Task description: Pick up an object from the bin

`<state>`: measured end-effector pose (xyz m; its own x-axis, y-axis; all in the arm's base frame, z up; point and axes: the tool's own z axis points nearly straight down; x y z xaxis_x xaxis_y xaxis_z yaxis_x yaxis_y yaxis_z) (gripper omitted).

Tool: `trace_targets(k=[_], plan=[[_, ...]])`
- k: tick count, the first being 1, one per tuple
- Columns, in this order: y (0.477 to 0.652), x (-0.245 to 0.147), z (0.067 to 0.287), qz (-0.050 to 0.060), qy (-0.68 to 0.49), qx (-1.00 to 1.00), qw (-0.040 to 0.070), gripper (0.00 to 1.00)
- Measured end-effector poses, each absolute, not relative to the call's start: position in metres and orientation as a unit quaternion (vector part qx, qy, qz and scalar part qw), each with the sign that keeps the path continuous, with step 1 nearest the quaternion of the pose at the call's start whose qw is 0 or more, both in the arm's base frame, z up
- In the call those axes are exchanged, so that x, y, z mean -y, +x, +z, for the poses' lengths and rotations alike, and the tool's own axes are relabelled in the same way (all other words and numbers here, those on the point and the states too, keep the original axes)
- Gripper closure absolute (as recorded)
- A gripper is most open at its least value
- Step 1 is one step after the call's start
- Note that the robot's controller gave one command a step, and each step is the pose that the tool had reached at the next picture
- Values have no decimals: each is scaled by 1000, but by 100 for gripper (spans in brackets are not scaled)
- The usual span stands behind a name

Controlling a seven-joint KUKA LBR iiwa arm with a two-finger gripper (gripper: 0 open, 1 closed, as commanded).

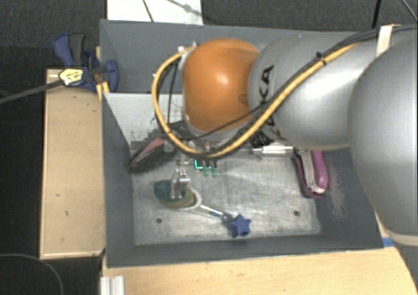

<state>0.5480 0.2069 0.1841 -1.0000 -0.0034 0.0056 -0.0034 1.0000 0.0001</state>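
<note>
Dark green rounded thing (163,192), joined by a pale stem to a blue star-shaped knob (239,225), lies unlifted on the bin (274,196) floor near its left wall, the gripper (179,184) low against it, open or closed I cannot tell; grasping and lifting seem left.

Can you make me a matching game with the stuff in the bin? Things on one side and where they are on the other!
Things:
1. blue star-shaped piece
2. purple and pink thing
3. dark brownish flat thing
4. gripper

Places in the bin:
A. by the wall on the view's right
B. just above a dark green round thing
C. near the bottom edge of the floor in the view
D. leaning at the wall on the view's left

Pairs: 1-C, 2-A, 3-D, 4-B
</note>
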Motion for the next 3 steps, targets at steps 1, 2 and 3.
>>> trace_targets(k=[1, 2, 3], plan=[[547, -204, 69, -1, 70, 998, -1, 0], [513, -162, 72, -1, 115, 993, -4, 0], [514, -164, 73, -2, 112, 994, -6, 100]])
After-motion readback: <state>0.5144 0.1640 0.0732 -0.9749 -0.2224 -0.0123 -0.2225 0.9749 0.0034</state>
